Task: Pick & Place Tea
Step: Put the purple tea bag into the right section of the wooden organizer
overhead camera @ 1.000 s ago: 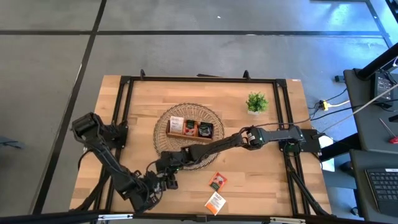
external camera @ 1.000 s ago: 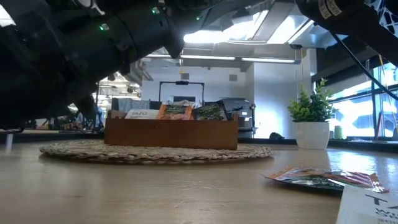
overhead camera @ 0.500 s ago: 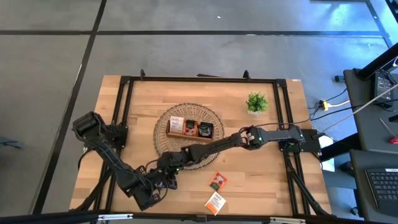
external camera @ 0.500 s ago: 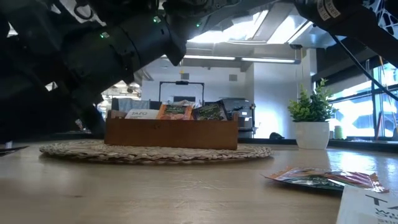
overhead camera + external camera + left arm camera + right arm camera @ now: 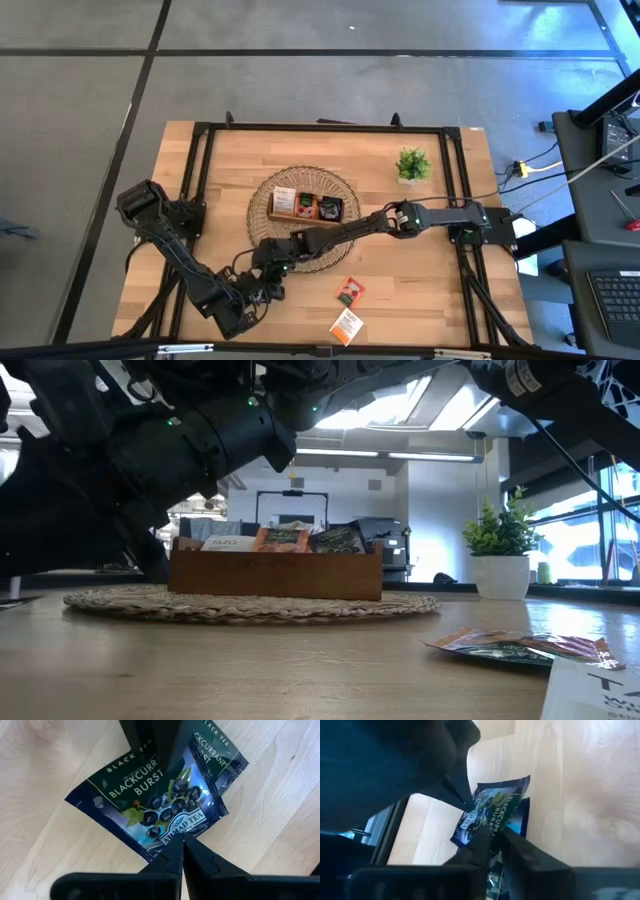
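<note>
Two dark blackcurrant tea sachets [image 5: 150,805] overlap on the wooden table near its front left. My left gripper [image 5: 182,851] comes down onto them, its shut tips on the upper one. My right gripper [image 5: 496,845] reaches across from the right and is closing on the sachets' opposite end [image 5: 495,807]. In the high view both grippers meet at one spot [image 5: 264,284] and cover the sachets. The brown tray [image 5: 305,207] holds more tea upright on the woven mat. My left gripper rests its two shut fingertips on the edge of the upper sachet [image 5: 172,834], coming from above and pointing steeply down. The sachet lies flat, face up; whether it rests on the table or sits just above it, I cannot tell. My right gripper has the sachet's edge opposite the left gripper [image 5: 150,762] between its two fingers [image 5: 477,845], slanting down from the table's right. Whether it is closing on one sachet or both, I cannot tell.
Two loose sachets lie near the front edge, an orange one [image 5: 350,291] and a white one [image 5: 346,325]. A small potted plant [image 5: 412,165] stands at the back right. A black frame [image 5: 200,180] borders the table.
My right gripper's wrist has rolled over the sachets without shifting much. My left gripper has rolled a little in place. The sachets in the tray and the two loose ones have not moved.
</note>
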Controlling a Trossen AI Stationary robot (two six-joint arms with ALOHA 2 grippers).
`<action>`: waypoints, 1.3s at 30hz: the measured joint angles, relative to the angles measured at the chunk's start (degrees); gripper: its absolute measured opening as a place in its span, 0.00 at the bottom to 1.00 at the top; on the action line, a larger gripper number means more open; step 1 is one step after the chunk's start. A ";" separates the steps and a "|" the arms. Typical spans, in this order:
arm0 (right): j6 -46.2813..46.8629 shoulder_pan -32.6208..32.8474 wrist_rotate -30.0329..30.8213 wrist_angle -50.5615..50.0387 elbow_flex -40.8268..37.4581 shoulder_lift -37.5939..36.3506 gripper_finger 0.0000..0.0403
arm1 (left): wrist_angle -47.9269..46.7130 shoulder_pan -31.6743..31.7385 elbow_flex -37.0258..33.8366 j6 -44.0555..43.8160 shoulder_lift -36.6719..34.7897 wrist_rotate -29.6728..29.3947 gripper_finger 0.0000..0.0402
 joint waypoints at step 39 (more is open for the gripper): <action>-28.95 -16.21 19.56 -66.76 0.02 -27.88 0.01 | 0.53 -0.50 -0.11 8.62 -21.86 -28.36 0.00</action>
